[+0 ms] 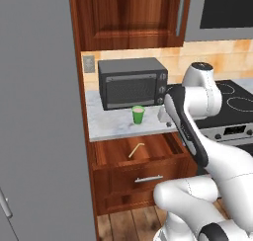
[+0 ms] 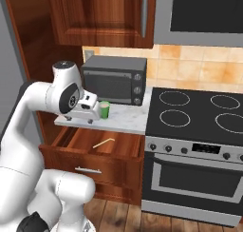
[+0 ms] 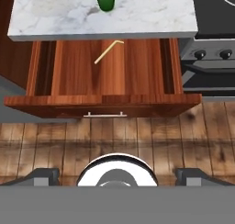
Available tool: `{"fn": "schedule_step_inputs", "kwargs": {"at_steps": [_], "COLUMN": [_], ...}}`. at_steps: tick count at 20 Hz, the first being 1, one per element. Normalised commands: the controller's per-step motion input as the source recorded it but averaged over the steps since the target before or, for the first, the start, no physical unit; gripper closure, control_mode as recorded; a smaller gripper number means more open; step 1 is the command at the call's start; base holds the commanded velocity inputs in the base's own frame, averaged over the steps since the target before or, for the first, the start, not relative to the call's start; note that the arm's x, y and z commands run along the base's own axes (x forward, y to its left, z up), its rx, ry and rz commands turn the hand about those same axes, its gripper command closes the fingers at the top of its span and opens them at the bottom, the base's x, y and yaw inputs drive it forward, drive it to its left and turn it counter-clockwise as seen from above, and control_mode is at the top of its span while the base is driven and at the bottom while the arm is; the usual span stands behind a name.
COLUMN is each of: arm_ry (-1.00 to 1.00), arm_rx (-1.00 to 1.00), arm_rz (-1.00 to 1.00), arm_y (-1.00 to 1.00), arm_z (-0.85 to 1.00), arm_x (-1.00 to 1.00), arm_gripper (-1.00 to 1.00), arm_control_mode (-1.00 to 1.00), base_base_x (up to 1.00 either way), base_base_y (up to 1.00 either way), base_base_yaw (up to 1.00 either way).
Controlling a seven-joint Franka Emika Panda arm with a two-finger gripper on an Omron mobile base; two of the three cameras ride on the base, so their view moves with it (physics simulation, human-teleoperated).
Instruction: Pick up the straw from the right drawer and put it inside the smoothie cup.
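Right drawer (image 3: 105, 71) pulled open, straw (image 3: 108, 51) lying inside
Smoothie cup (image 1: 138, 114) stands on the counter (image 1: 113, 124) before the microwave (image 1: 132, 82); gripper (image 3: 117, 175) hangs high above the floor, fingers spread apart, empty

The arm bends forward, its end effector (image 3: 117, 175) pointing downward, fingers apparently spread wide.

Both base cams behind arm, mid-range, share open right drawer (image 1: 143, 158) and desk (image 1: 113, 121). Hand cam looks straight down on drawer.
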Motion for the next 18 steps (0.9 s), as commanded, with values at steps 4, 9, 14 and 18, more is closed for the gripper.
{"fn": "schedule_step_inputs", "kwargs": {"at_steps": [4,9,14,18], "arm_ry": [0.03,0.06,0.07,0.05], "arm_rx": [0.0,0.0,0.0,0.0], "arm_rz": [0.0,0.0,0.0,0.0], "arm_y": [0.01,0.02,0.0,0.08], "arm_z": [-0.39,-0.46,-0.62,-0.64], "arm_x": [0.36,0.35,0.27,0.22], "arm_gripper": [-1.0,-1.0,-1.0,-1.0], "arm_control_mode": [-1.0,-1.0,-1.0,-1.0], "base_base_x": [0.0,0.0,0.0,0.0], "base_base_y": [0.0,0.0,0.0,0.0], "base_base_yaw": [0.0,0.0,0.0,0.0]}}
